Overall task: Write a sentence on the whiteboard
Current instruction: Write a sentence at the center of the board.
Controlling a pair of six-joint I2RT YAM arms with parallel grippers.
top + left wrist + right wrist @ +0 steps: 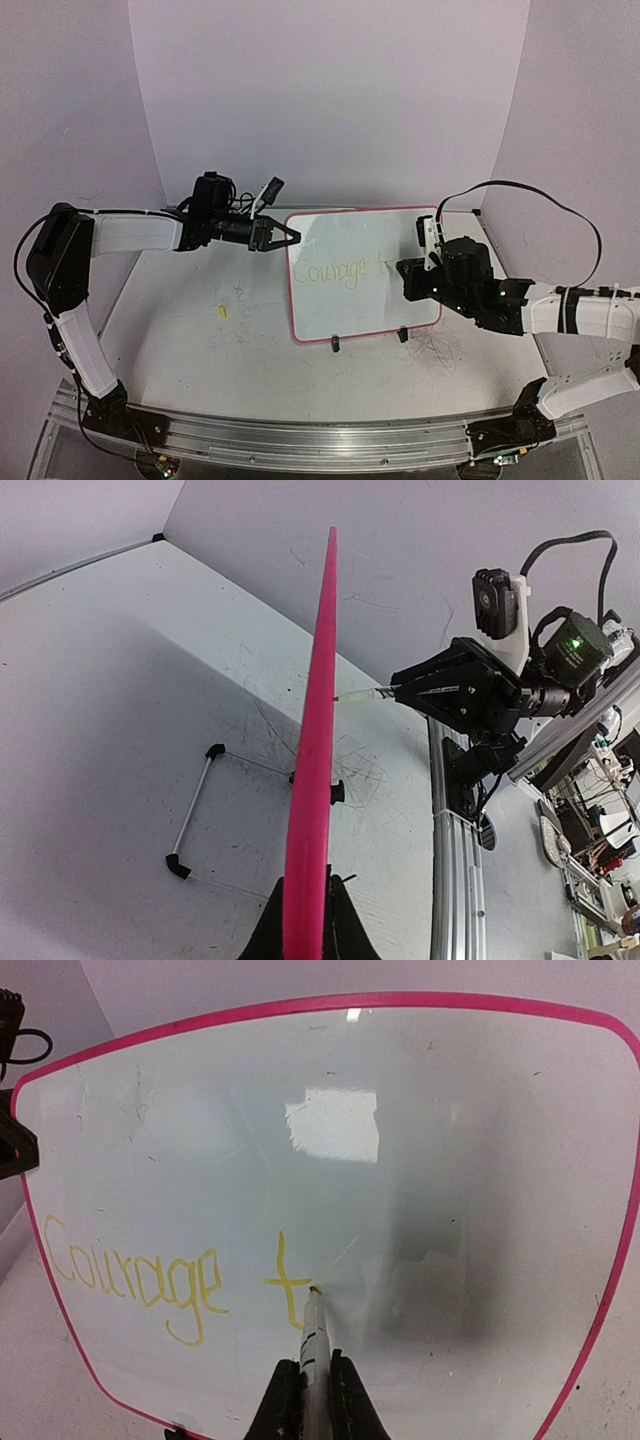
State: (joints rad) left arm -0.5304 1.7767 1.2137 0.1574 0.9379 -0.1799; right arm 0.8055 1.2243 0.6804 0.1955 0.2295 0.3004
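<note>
From above, the whiteboard [362, 300] stands on the table [200, 340] with room along its near edge, and the left gripper [288, 236] is clamped on its upper-left corner. In the left wrist view, its pink rim runs edge-on. In the right wrist view, the right gripper [311, 1400] is closed tight on a marker [313, 1338], whose tip touches the sentence [140, 1280], "Courage t".

A small whiteboard [345, 312] with a thin pink-red rim stands nearly upright on two black clip feet [335, 345] at mid-table [200, 340], glossy face toward the near edge. The sentence [140, 1282], thin pale-yellow handwriting at lower left, reads "Courage t".
</note>
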